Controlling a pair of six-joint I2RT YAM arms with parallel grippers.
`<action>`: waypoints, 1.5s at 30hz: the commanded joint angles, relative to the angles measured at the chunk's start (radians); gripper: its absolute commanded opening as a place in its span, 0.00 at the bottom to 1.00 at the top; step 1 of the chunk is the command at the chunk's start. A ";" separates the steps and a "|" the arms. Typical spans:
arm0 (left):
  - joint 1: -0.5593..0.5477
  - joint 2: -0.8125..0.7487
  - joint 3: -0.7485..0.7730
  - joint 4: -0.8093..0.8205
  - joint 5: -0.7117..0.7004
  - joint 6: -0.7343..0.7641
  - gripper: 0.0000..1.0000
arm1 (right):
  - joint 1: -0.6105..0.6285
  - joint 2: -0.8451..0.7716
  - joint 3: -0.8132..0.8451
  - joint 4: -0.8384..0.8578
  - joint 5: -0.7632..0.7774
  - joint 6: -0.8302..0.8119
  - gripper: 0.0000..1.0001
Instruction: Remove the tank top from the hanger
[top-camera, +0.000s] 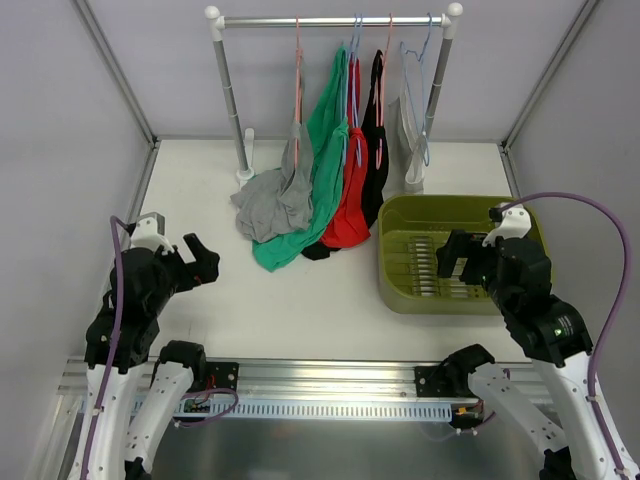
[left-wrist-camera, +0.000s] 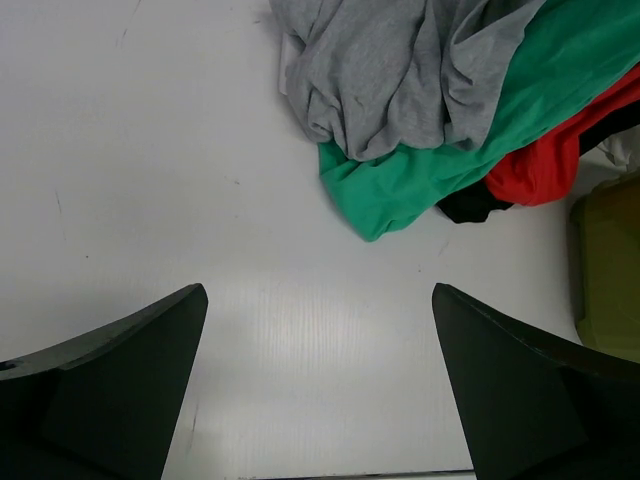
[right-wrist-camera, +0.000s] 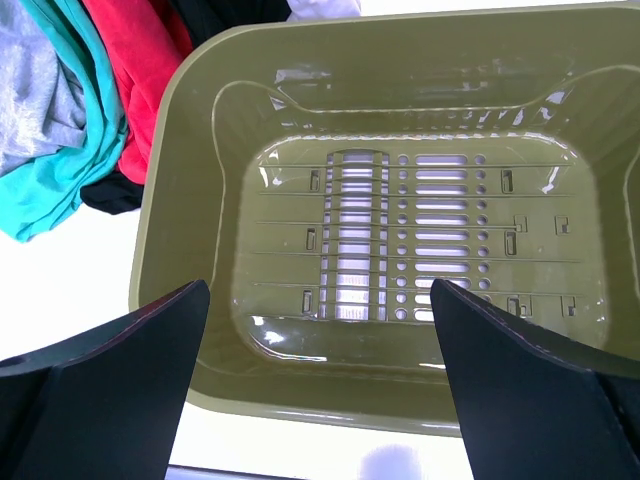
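Observation:
Several tank tops hang on hangers from the rail (top-camera: 330, 20) at the back: grey (top-camera: 272, 205), green (top-camera: 325, 150), red (top-camera: 350, 205) and black (top-camera: 375, 150). Their lower parts lie bunched on the white table. A pink hanger (top-camera: 297, 70) carries the grey one. My left gripper (top-camera: 188, 258) hovers open near the front left, well short of the clothes; its wrist view shows the grey top (left-wrist-camera: 390, 70) and green top (left-wrist-camera: 440, 170) ahead of the left gripper (left-wrist-camera: 318, 292). My right gripper (top-camera: 452, 268) is open above the olive basket, with nothing between its fingers.
An olive-green basket (top-camera: 395, 215) stands at the right, and in the right wrist view its rim (right-wrist-camera: 180, 90) lies under the right gripper (right-wrist-camera: 319, 287). The rack's posts (top-camera: 228, 90) stand at the back. A blue hanger (top-camera: 420, 60) hangs at the rail's right end.

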 joint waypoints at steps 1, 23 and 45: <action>-0.012 0.014 0.002 0.025 0.003 -0.010 0.99 | 0.005 0.015 0.027 0.034 0.015 0.001 0.99; -0.306 1.012 1.178 0.022 -0.026 0.069 0.99 | 0.003 -0.052 0.005 0.025 -0.192 0.015 0.99; -0.408 1.596 1.678 0.194 -0.275 0.287 0.18 | 0.005 -0.152 -0.058 -0.025 -0.382 0.027 1.00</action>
